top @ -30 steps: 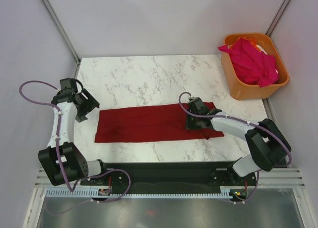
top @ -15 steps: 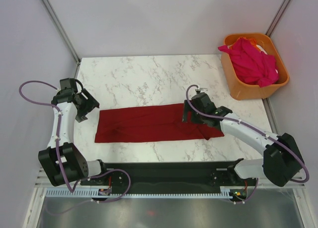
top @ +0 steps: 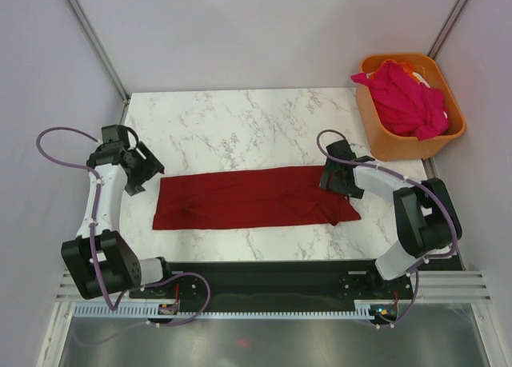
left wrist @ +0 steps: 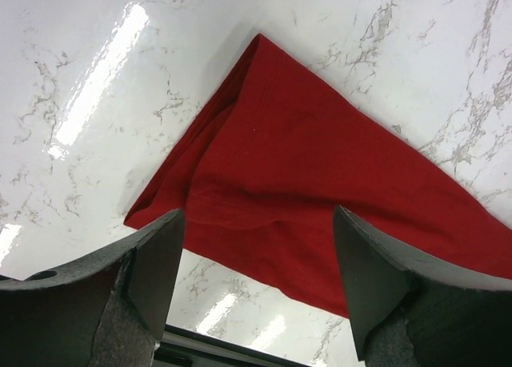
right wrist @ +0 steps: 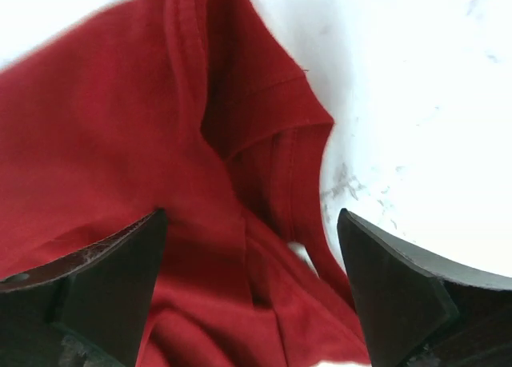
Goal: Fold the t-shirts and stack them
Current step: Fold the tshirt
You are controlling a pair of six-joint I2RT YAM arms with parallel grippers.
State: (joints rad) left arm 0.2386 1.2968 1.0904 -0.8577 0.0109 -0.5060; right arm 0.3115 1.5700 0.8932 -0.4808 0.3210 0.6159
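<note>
A dark crimson red cloth t-shirt (top: 248, 199) lies folded into a long band across the near part of the white marble table (top: 240, 119). The left gripper (top: 142, 173) hovers by its left end with jaws wide and empty, and the right gripper (top: 334, 177) hangs over its right end, likewise spread and holding nothing. A bright magenta pink t-shirt (top: 408, 99) sits heaped in the orange plastic tub (top: 384, 147) at the far right corner.

Matt dark red cloth t-shirt (top: 248, 199) on a glossy white marble-look table (top: 240, 119); smooth orange plastic tub (top: 376, 127) holds soft magenta cloth shirt (top: 408, 103).
</note>
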